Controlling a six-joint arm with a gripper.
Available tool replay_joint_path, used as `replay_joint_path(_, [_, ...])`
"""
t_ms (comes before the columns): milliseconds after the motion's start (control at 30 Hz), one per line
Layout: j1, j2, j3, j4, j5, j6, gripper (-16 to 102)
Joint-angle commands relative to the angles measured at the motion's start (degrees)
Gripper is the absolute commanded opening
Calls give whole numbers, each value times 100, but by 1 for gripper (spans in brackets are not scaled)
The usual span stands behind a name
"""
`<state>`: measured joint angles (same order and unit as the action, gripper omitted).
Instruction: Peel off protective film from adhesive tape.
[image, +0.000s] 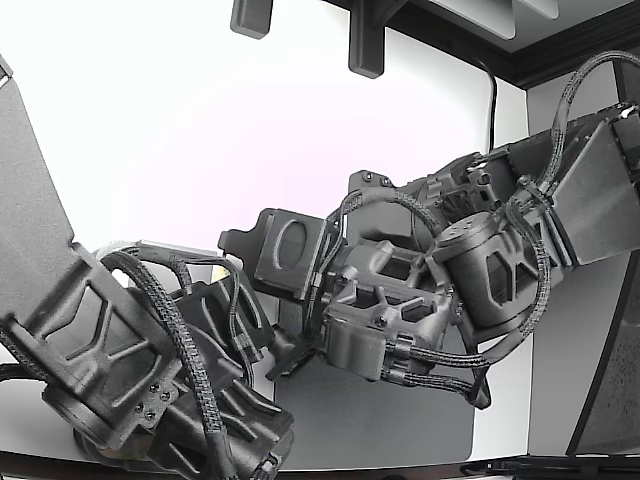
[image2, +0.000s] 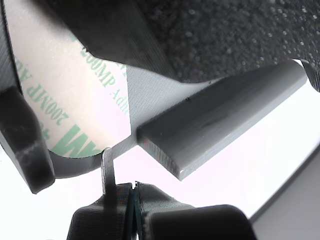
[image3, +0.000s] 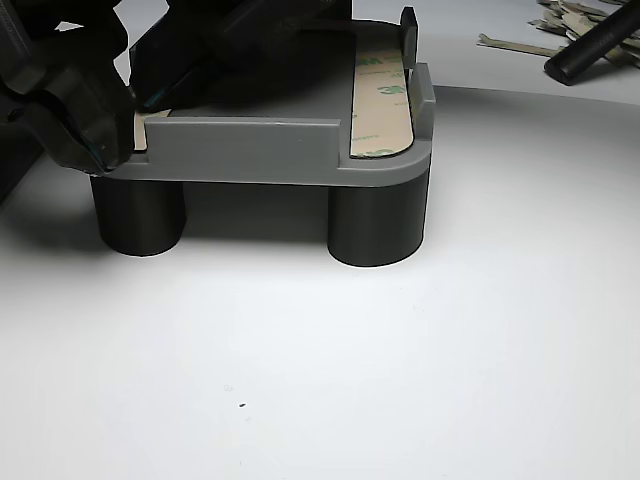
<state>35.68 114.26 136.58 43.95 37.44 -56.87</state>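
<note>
Right now the gripper (image2: 120, 192) has its two dark fingers pressed together on a thin strip that stands up between them, and that strip looks like a lifted end of the protective film (image2: 107, 165), though this close I cannot be fully sure. The film with green printing (image2: 75, 115) lies flat on the tape, which sits in a gray holder (image3: 250, 150). In the other view the holder stands on two dark round legs (image3: 375, 225) on the white table (image3: 400, 380). A second taped strip (image3: 380, 100) lies along the holder at about two o'clock from its middle, and the gripper works at the far end, near nine o'clock. A gray bar (image2: 220, 115) of the holder sticks out just beside the pinched strip. Some peeled scraps (image3: 560, 25) lie well apart on the table, near one o'clock. To do this step well, I think the fingers should hold the strip tight and pull slowly, low and back along the tape, not straight up, so the film comes off in one piece and the sticky tape stays down. The pull should steer away from the gray bar so the film does not catch on it.
</note>
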Motion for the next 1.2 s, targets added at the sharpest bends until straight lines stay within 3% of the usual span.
replay_joint_path(0, [-18, 88, -202, -18, -9, 9, -11])
replay_joint_path(1167, [9, 343, 202, -237, 149, -149, -11])
